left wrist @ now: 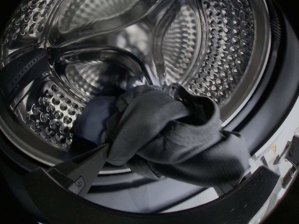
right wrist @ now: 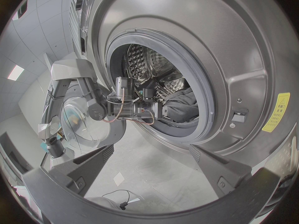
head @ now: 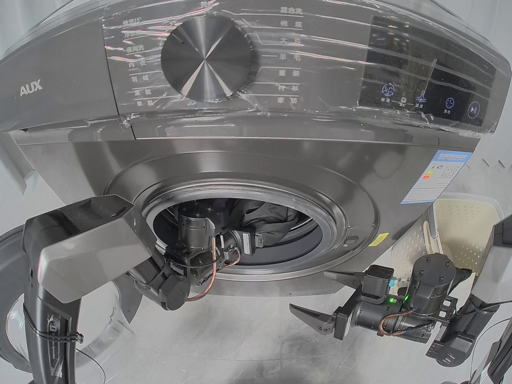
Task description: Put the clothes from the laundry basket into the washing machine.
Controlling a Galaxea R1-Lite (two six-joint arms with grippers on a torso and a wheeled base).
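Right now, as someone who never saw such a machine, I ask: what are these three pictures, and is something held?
This is a two-armed robot facing an open washing machine. One picture comes from its head, the others from cameras on its wrists. The left gripper is at the mouth of the drum, against a dark grey garment; its visible finger stands wide, so the cloth seems not clamped. The right gripper is open and empty, low beside the laundry basket.
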